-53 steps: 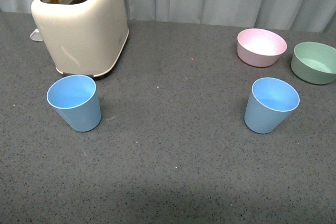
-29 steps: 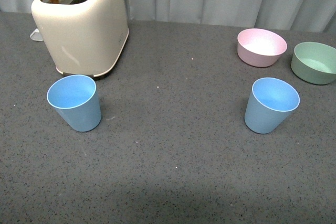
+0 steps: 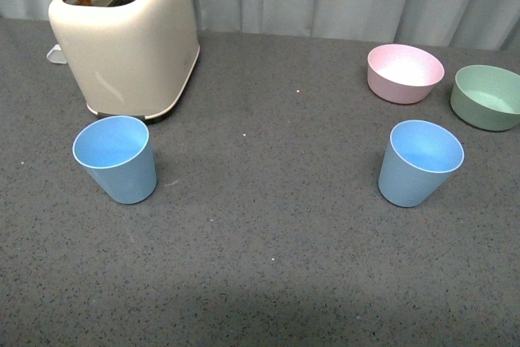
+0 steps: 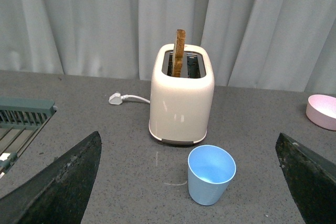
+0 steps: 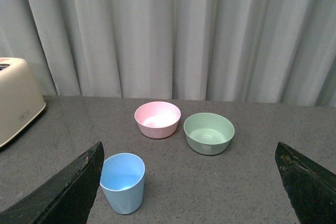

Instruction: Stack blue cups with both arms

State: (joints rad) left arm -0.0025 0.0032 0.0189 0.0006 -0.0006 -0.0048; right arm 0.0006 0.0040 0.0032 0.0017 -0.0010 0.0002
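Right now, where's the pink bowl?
In the front view, the pink bowl sits at the back right, beside the green bowl and behind the right-hand blue cup.

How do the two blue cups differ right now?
The left cup stands just in front of the toaster; the right cup stands near the pink bowl. Both cups look the same light blue. Both are upright, empty and ungripped.

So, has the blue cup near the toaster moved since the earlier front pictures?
No. The blue cup stands at the same spot just in front of the toaster, with the same gap to its base.
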